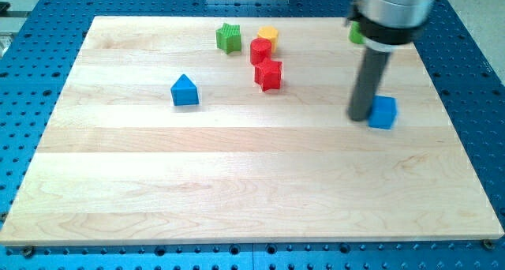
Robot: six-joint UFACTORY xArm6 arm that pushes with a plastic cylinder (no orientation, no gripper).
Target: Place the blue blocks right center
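A blue cube point(383, 112) sits at the view's right, about mid-height on the wooden board point(237, 183). My tip point(360, 116) stands right beside the cube's left side, touching or nearly touching it. A second blue block, shaped like a small house with a pointed top point(185, 91), sits well to the left, in the upper left part of the board, far from my tip.
A green star block point(229, 38), a yellow block point(268, 35), a red cylinder point(260, 50) and a red star-like block point(268, 74) cluster at the view's top centre. A green block point(357, 33) shows partly behind the arm at top right. Blue perforated table surrounds the board.
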